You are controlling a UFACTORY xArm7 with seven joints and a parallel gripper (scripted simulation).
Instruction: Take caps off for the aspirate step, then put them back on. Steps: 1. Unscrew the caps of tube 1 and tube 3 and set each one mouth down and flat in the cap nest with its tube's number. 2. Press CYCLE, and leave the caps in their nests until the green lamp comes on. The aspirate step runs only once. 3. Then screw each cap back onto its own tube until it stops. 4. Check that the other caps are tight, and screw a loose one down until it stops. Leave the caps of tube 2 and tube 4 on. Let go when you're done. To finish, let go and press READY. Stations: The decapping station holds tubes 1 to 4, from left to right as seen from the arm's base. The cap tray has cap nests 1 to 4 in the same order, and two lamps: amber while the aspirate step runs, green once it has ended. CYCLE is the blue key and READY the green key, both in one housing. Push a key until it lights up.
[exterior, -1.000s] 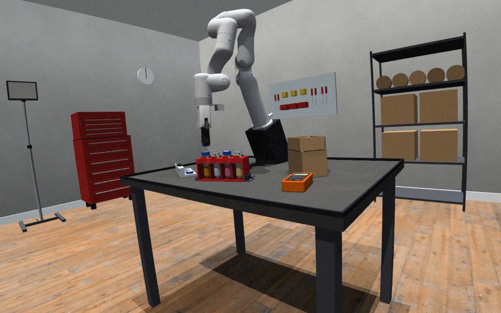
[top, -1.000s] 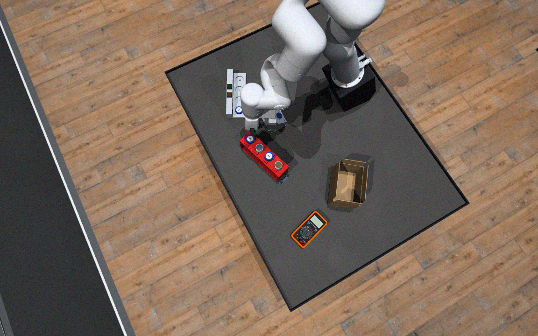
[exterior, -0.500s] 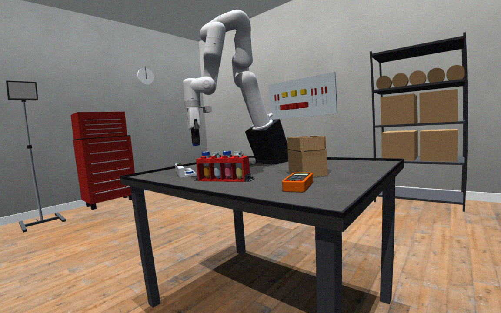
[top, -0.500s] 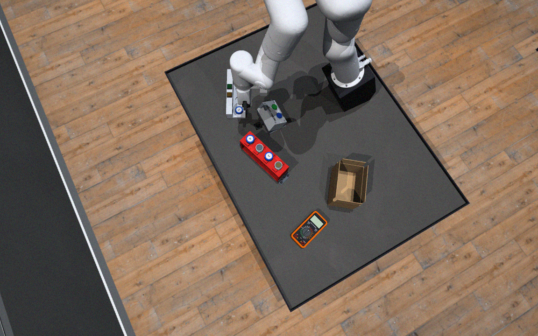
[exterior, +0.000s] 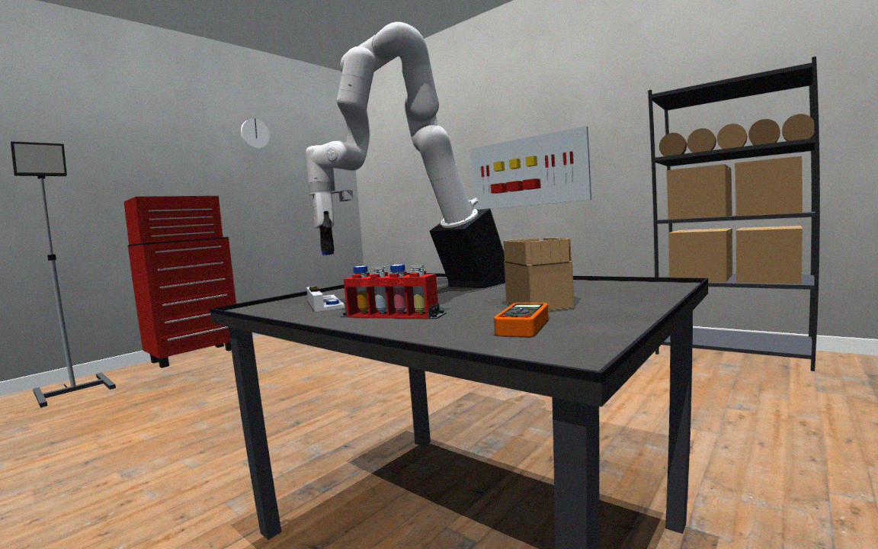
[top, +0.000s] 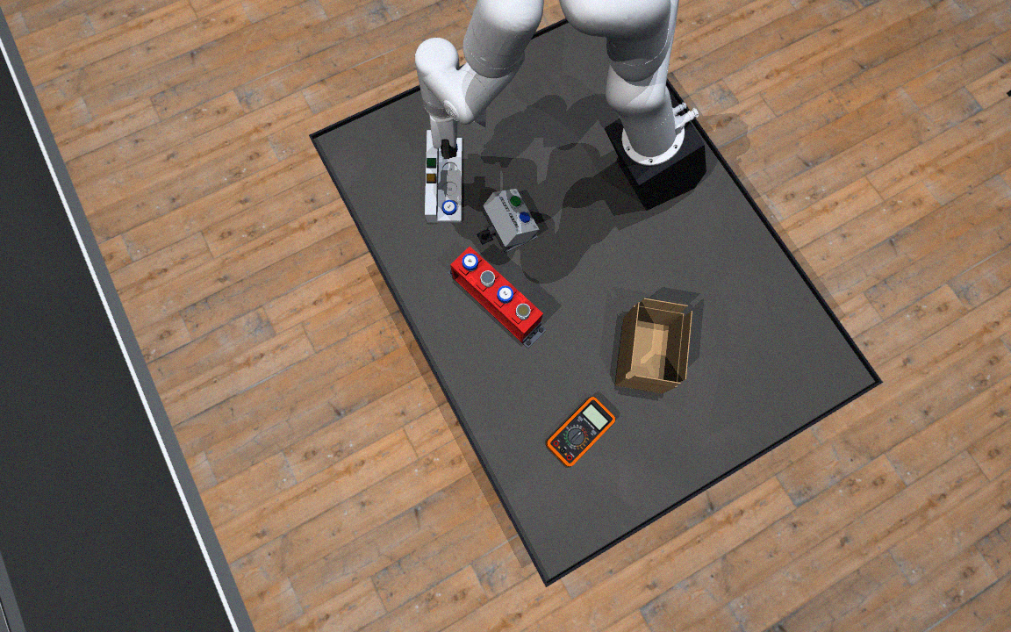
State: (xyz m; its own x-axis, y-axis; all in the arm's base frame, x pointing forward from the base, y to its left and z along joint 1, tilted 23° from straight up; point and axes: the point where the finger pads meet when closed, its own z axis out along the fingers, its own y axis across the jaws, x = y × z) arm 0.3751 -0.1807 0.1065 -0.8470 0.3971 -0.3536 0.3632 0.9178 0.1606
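Your fingers point(exterior: 325, 247) are clamped, partly open, on a blue cap point(exterior: 325, 252), by my reading tube 3's. It hangs well above the tray point(exterior: 319, 300). In the top view the tray point(top: 432, 205) runs 12 to 6, with one cap point(top: 448, 207) already seated at its 6 o'clock end. The fingers sit over the 12 o'clock half, so the coming move is mostly straight down. I can't tell which nest lies under them. The key housing point(top: 511, 218) stands near at 4 o'clock and the rack point(top: 496, 302) at 5, both apart from the tray.

White seven-joint arm point(exterior: 387, 88) arched high | black two-finger gripper point(exterior: 325, 247) pointing down | clamped on small blue cap point(exterior: 326, 252)
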